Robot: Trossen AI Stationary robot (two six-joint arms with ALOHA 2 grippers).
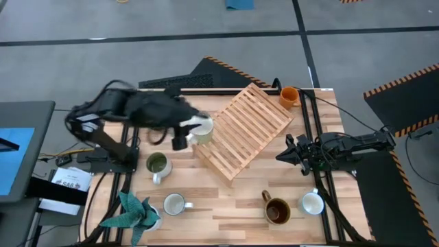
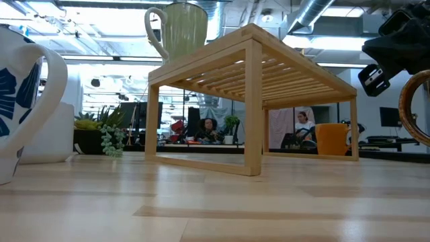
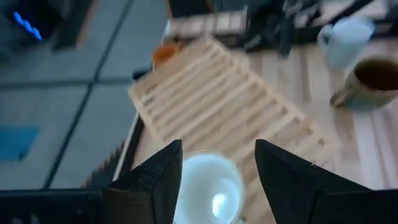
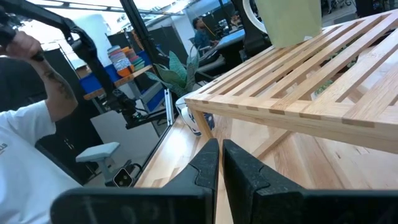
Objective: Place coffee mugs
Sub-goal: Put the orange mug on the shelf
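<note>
Mugs remain mostly unplaced: along the near edge stand the white blue-patterned mug [image 1: 174, 204], the dark brown mug [image 1: 277, 210] and the plain white mug [image 1: 313, 203], all apparently empty; the green mug [image 1: 158, 165] sits farther back. On the slatted wooden rack [image 1: 243, 130] rests one cream-white mug [image 1: 201, 130], the left gripper [image 1: 182, 135] part open above and back from it. Farthest, the orange mug [image 1: 289, 96] waits. The right gripper [image 1: 291, 154] idles beside the rack, pinched closed.
</note>
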